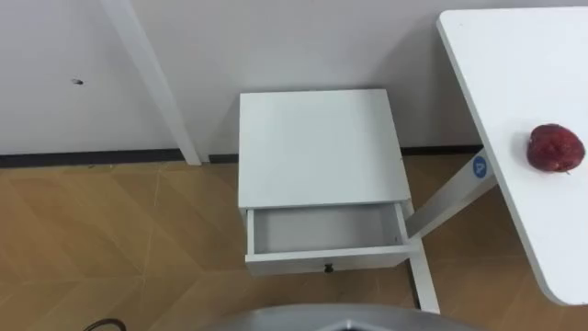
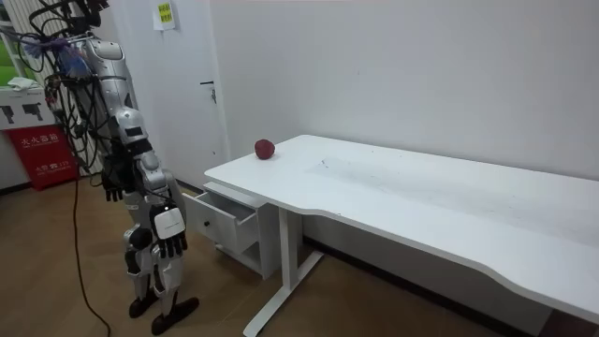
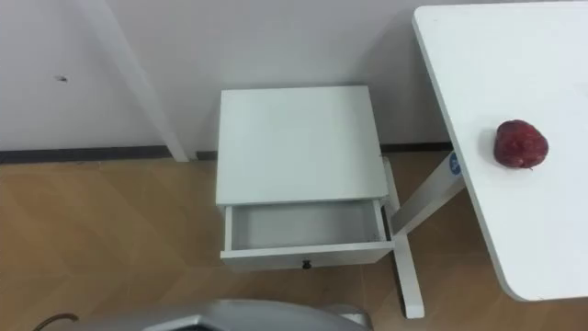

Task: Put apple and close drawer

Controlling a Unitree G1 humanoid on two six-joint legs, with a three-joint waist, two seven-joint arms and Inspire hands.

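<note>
A dark red apple [image 1: 555, 148] lies on the white table [image 1: 501, 64] near its left edge, to my right. Straight ahead stands a small white cabinet [image 1: 317, 147] against the wall, its drawer [image 1: 326, 230] pulled open with nothing inside. In the room view I stand facing the drawer [image 2: 225, 217], a step back from it. My right hand [image 2: 171, 245] hangs at my side with relaxed fingers, holding nothing. My left hand [image 2: 112, 183] hangs behind my body, also holding nothing. The apple [image 2: 265, 149] is well out of both hands' reach.
The table's white leg [image 1: 446, 198] slants down just right of the cabinet, its foot [image 1: 424, 285] on the wooden floor. A white door frame [image 1: 152, 78] runs along the wall at left. A red box [image 2: 42, 154] stands at the room view's left.
</note>
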